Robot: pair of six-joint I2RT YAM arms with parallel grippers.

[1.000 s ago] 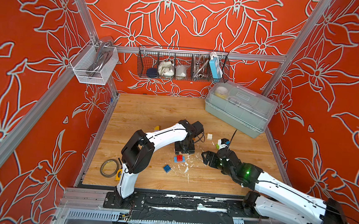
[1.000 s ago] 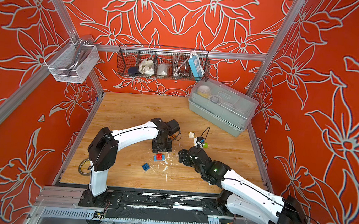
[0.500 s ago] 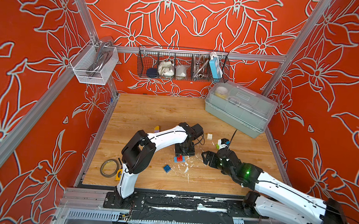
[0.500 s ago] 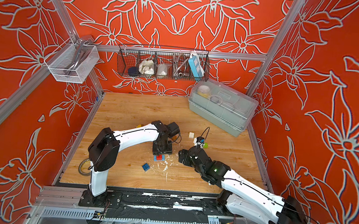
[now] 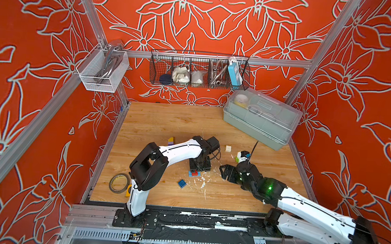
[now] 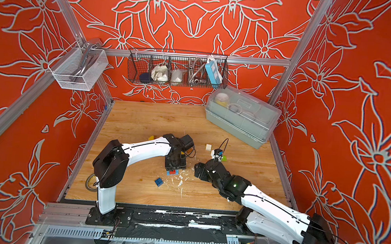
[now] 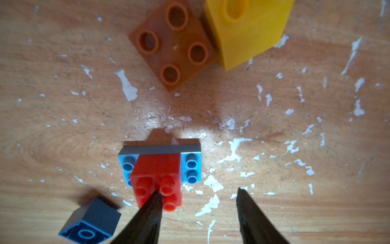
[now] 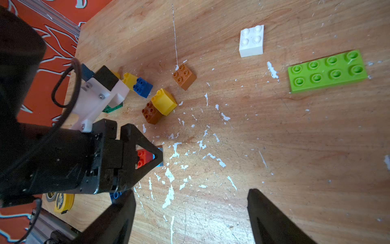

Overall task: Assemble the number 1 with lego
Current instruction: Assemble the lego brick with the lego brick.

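The red brick [image 7: 157,179] sits on a light blue plate [image 7: 191,169] mid-counter [image 7: 63,105], beneath the left hand [image 7: 198,193], released (one tip over its studs, the other off to the side), with the right hand [image 8: 191,193] nearby, spread and empty.

Reaches the left arm [image 5: 178,149] from its base forward and toward the middle of the surface [image 5: 166,125], with the elbow raised and the wrist bent over. Points the left claw [image 5: 198,169] straight down, tips close above the surface and jaws partly apart. Stretches the right arm [image 5: 313,213] long and low from the near right corner toward the centre. Aims the right claw [image 5: 224,173] at the left claw, near it but not touching, jaws spread wide.
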